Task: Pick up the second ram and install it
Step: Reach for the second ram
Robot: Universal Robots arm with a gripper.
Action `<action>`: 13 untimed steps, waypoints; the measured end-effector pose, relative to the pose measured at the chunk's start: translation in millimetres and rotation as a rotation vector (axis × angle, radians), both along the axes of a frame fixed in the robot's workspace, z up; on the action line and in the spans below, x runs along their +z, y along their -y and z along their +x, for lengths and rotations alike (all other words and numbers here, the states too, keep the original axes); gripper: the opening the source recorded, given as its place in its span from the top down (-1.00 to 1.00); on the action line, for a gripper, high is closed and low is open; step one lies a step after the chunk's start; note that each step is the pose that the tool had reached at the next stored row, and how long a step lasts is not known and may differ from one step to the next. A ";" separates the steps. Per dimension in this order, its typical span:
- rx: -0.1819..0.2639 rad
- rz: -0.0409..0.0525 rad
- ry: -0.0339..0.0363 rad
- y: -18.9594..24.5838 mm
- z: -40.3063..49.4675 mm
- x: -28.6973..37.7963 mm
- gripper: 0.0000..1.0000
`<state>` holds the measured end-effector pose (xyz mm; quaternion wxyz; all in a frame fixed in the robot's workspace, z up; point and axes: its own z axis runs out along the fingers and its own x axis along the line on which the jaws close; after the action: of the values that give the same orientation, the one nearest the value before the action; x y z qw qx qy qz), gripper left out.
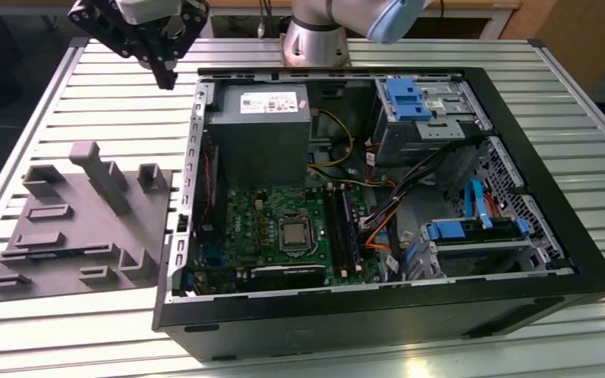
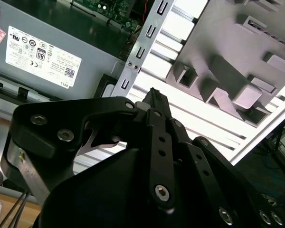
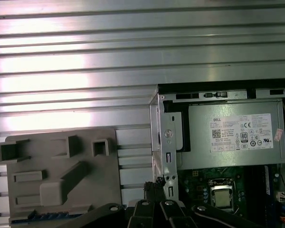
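Gripper (image 1: 166, 77) (image 2: 154, 95) (image 3: 154, 185) is hanging in the air over the slatted table (image 1: 40, 331). It's just off the far corner of the case (image 1: 387, 315) on the exterior view's left, right by the PSU (image 1: 261, 130) end. The claw is clenched: the tips are pinched together in both wrist views and there's nothing between them.

The ram (image 1: 59, 253) (image 3: 57, 216) looks to be lying in the long slot of the grey plate (image 1: 82, 220), towards the plate's edge nearest the exterior camera. It's a thin dark strip in the exterior view, and the first wrist view shows bluish bits along it. Hard to make out more than that. It's well apart from the gripper, with the plate's upright blocks in between. Nothing is touching it.

The plate sits on the table just beside the case, on the exterior view's left of it.

The case is on its side with the panel off. The PSU is at the far end, with the board (image 1: 245, 224) nearer the camera and its CPU (image 1: 294, 234) bare. The long black slots (image 1: 342, 228) run just to the exterior view's right of the CPU. I can't tell whether any stick is seated in them. There are 2 blue drive brackets on the exterior view's right side of the case.
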<state>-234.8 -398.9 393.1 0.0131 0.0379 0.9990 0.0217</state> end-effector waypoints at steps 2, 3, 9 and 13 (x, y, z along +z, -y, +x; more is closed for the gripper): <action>0.000 0.0000 0.0000 0.0 -0.9 0.0 0.79; 0.000 0.0001 0.0001 0.0 -1.4 -0.1 0.79; 0.000 0.0000 0.0000 0.0 -4.2 0.0 0.79; 0.000 0.0001 0.0000 0.0 -6.8 -0.1 0.79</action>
<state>-241.6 -399.0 392.9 0.0131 0.0379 0.9990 0.0217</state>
